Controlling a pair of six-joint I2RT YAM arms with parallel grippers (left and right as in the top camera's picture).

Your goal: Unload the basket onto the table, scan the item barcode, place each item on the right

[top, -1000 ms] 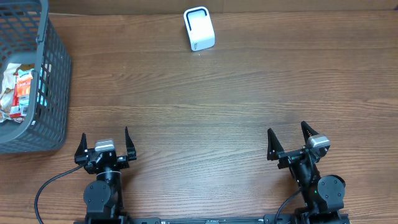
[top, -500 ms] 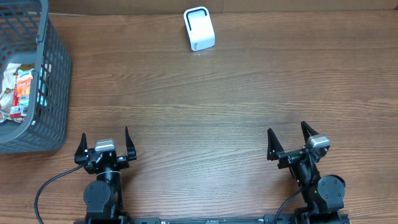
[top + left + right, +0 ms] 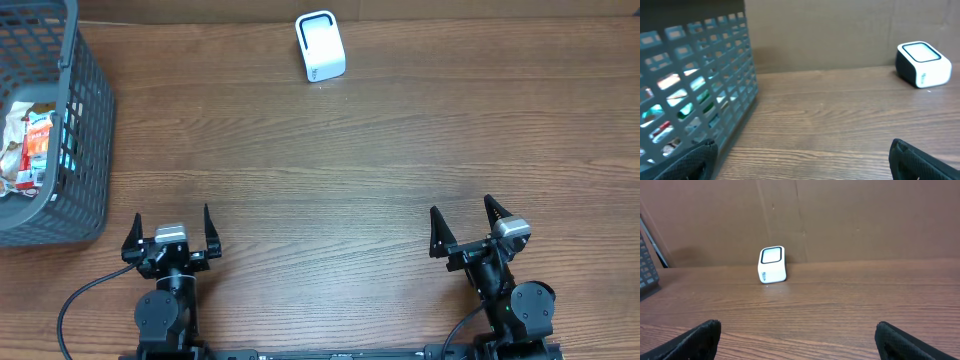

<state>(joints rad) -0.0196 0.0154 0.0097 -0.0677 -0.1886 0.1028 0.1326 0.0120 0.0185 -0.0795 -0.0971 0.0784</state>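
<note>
Sitting at the near edge, the left gripper [image 3: 169, 216] and the right gripper [image 3: 461, 208] both show jaws spread wide, with nothing between them. The goods to scan, a jumble of crinkly packets [image 3: 30, 150], lie down inside the grey basket [image 3: 92, 120] at the far left. The white scanner [image 3: 320, 46] stands at the far centre, well apart from it.

Now, the trouble spots. That basket has tall lattice walls, so a reach from the left could clip the rim or snag a finger in the mesh, and the whole thing may slide or tip. The packets overlap, so a pinch could lift two at once, or slip off a glossy wrapper. No barcode is readable from here, so a packet may well come up with its code facing away from the scanner's window. The scanner looks light, and a careless pass could knock it askew.

Underfoot is a brown wood-grain table [image 3: 340, 170], smooth and flat, so things will likely skid more than grip. Behind it, in the wrist views, runs a plain brown backdrop [image 3: 840, 215], like cardboard.
</note>
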